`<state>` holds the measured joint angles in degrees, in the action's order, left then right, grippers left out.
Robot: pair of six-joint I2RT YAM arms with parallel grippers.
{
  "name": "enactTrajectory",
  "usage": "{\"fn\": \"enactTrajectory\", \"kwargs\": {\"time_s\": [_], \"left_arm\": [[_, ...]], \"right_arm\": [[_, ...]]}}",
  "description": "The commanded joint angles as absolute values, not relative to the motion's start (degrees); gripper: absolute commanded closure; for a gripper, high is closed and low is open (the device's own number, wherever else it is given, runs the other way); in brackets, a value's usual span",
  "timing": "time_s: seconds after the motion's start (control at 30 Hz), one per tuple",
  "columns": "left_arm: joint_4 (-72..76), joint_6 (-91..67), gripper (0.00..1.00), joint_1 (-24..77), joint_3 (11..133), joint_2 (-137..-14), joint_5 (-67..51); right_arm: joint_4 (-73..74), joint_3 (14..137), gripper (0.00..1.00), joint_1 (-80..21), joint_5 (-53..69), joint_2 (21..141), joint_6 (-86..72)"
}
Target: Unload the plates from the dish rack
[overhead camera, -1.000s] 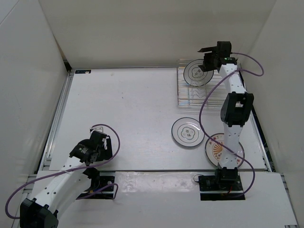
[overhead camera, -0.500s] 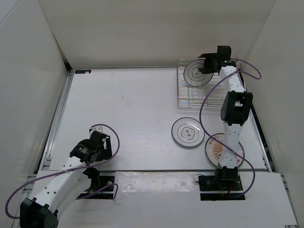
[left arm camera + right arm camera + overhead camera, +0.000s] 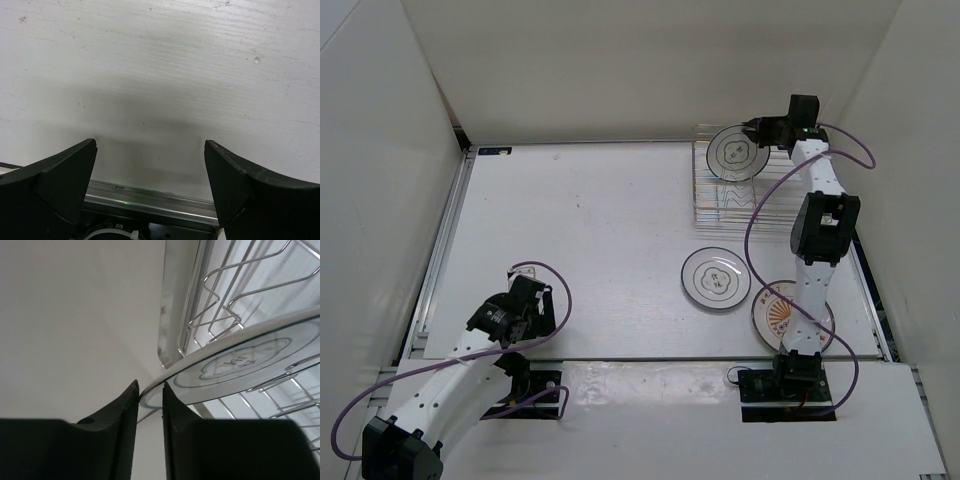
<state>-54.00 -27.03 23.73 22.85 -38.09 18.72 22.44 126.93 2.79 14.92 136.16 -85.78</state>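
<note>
The tabletop carries the dish rack at its far right corner, and the rack's thin wire bars and bent dividers show close up in the right wrist view. One plate stands in it: the racked plate, white with thin dark rings and a dark centre mark, tilted on edge against the wires at the far end. Two plates lie flat on the tabletop near the right arm's base. The second ringed plate is clear of the rack, and the orange-rimmed plate sits just beside it, partly hidden under the arm. Treat the racked plate as rigid, light, glossy and probably breakable. A smooth rim gives little friction, so it can slip or pivot in a narrow grip and can chip against the wires. Take hold at the upper exposed rim, away from the dividers, and lift along the plate's own plane until its lower edge clears the bars before tilting it flat. The right pincer is at that rim. In its wrist view the jaws stand nearly closed, one finger on either side of the plate's edge, but whether both pads already press on it cannot be told from this angle. The left pincer hovers low over bare tabletop at the near left, jaws wide apart and holding nothing.
</note>
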Motion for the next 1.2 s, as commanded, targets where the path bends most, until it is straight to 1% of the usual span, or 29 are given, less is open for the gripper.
{"fn": "enactTrajectory", "kwargs": {"time_s": [0.0,0.1,0.17,0.2,0.23,0.53,0.57,0.67,0.77,0.87,0.9,0.97,1.17], "left_arm": [[-54.05,-27.51,0.00,23.47,22.76,-38.06,19.86],[-54.23,-27.51,0.00,23.55,22.68,-37.88,19.95],[-54.14,-27.33,0.00,23.55,22.68,-37.88,19.78],[-53.97,-27.33,0.00,23.64,22.68,-38.05,19.78],[-53.88,-27.25,0.00,23.47,22.76,-38.06,19.78],[-53.79,-26.90,0.00,23.55,22.59,-37.53,19.25],[-53.70,-26.98,0.00,23.55,22.59,-37.44,19.34],[-53.88,-27.07,0.00,23.55,22.41,-37.27,19.34],[-53.70,-27.16,0.00,23.55,22.59,-37.18,19.34],[-53.88,-27.16,0.00,23.55,22.59,-37.35,19.34],[-53.88,-27.07,0.00,23.47,22.59,-37.61,19.34],[-53.88,-27.25,0.00,23.55,22.67,-37.62,19.51],[-54.05,-27.51,0.00,23.55,22.68,-37.88,20.21]], "right_arm": [[22.67,125.77,0.78,3.08,15.47,134.48,-84.37],[22.06,125.16,0.88,3.43,15.91,133.77,-84.64],[21.71,124.81,0.92,3.52,16.61,133.25,-84.81],[21.88,124.63,0.98,3.69,16.70,132.98,-84.81],[21.71,124.63,1.00,3.78,16.87,132.46,-84.81],[21.10,123.31,1.00,4.31,19.42,131.13,-84.81],[20.75,123.22,0.95,4.39,20.03,131.39,-84.81],[20.48,123.13,0.69,4.66,20.39,131.57,-85.08],[19.86,123.48,0.61,4.92,20.48,132.45,-85.25],[20.12,124.19,0.56,5.45,20.57,133.59,-85.52],[20.13,124.80,0.56,5.62,20.57,133.85,-85.69],[20.13,125.15,0.52,5.89,20.74,134.82,-86.22],[19.69,128.23,0.52,6.85,22.32,138.68,-88.15]]}}
